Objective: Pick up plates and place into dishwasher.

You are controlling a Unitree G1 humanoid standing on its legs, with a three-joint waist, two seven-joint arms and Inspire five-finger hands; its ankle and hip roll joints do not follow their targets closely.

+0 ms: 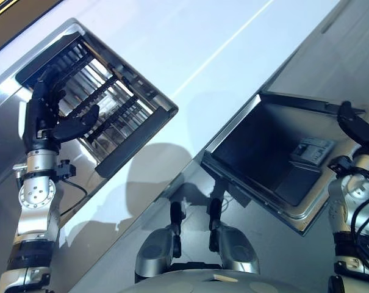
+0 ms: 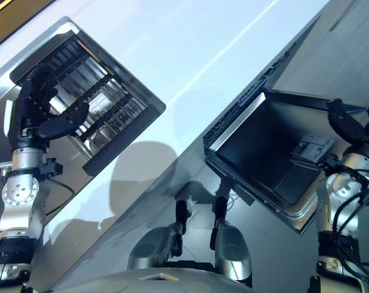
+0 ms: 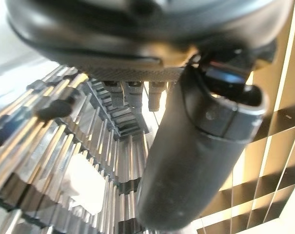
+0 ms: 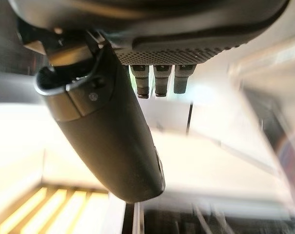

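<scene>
A dish rack [image 1: 105,107] of metal tines in a dark frame is seen at the robot's left, set into a pale grey surface [image 1: 190,43]. The left hand [image 1: 47,113] is held over the rack's near left part, its fingers stretched out straight along the tines and its thumb [image 1: 77,125] spread out toward the rack's middle; nothing is gripped by it. In the left wrist view the thumb [image 3: 196,146] is seen in front of the rows of shiny tines [image 3: 54,161], and a pale patch lying among the tines cannot be made out clearly. No plate can be told with certainty in either hand.

At the robot's right an open dishwasher door [image 1: 275,159] is seen lying down flat, its dark inner panel framed by a bright metal rim, with a detergent compartment [image 1: 312,149] near its far right corner. The right hand [image 1: 358,125] is held just beside the door's right edge, near that compartment. In the right wrist view the thumb [image 4: 108,131] is extended and the fingers [image 4: 159,80] are seen relaxed, with nothing between them.

The rack and the door are set well apart, with the pale surface between them.
</scene>
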